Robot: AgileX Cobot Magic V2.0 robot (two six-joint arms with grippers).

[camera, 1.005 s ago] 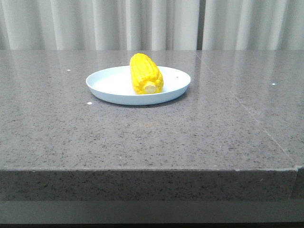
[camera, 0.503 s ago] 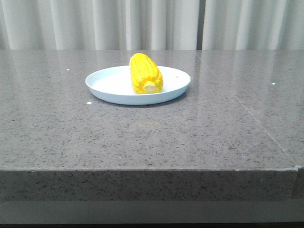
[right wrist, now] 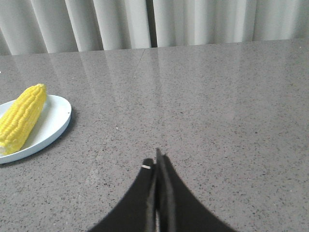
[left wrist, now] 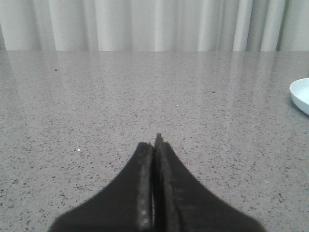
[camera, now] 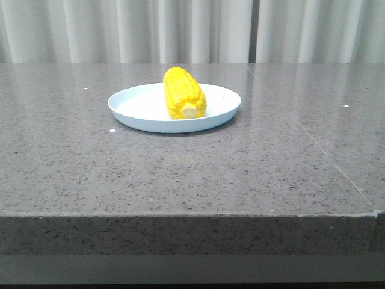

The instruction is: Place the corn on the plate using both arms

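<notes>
The corn cob [camera: 184, 93] lies on the plate [camera: 141, 109], pale cut end nearest. Left gripper [left wrist: 154, 145] and right gripper [right wrist: 157, 162] hover pressed together over bare bench [camera: 180, 174], apparently finished.

plate [camera: 138, 108] still in the same spot, corn [camera: 184, 93] too

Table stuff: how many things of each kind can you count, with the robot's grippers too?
Corn cob: 1, the yellow corn lying on the plate.
Plate: 1, the pale plate on the table.
Grippers: 2, the left gripper and the right gripper, both shut and empty.
Total: 4 things.
</notes>
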